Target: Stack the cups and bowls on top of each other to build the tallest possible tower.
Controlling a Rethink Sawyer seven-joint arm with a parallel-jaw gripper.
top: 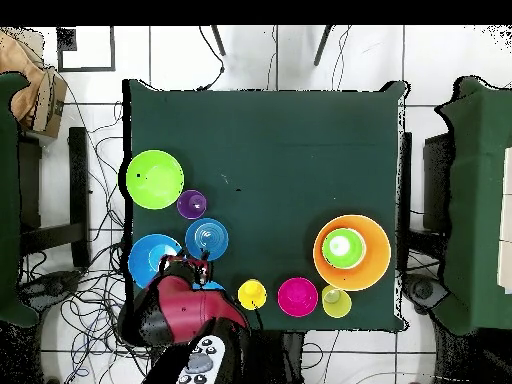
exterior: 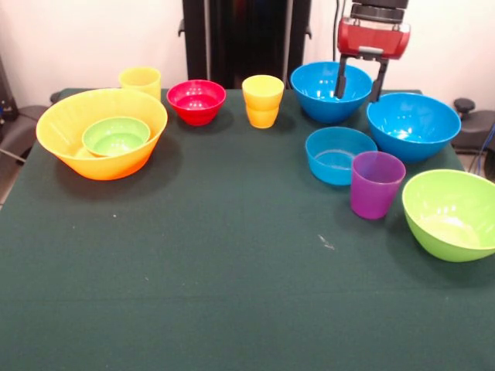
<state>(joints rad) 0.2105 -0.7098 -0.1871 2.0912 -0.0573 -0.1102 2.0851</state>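
Note:
The huge orange-yellow bowl [exterior: 73, 116] [top: 376, 268] sits at the left with a small green bowl [exterior: 116, 136] [top: 343, 247] nested in it. Along the back stand a yellow cup [exterior: 140, 79] [top: 336, 300], a small red bowl [exterior: 196, 100] [top: 297, 296] and a second yellow cup [exterior: 263, 100] [top: 252, 294]. My gripper [exterior: 357, 98] [top: 188, 268] is open over the far blue bowl [exterior: 321, 93], its fingers either side of that bowl's right rim. Next to it are a large blue bowl [exterior: 413, 125] [top: 148, 258], a shallow blue bowl [exterior: 336, 156] [top: 206, 239], a purple cup [exterior: 377, 184] [top: 192, 204] and a lime green bowl [exterior: 452, 212] [top: 155, 179].
The dark green table [exterior: 216, 263] [top: 280, 150] carries a small white scrap [exterior: 326, 243] in front of the purple cup. Chairs and loose cables lie around the table in the overhead view.

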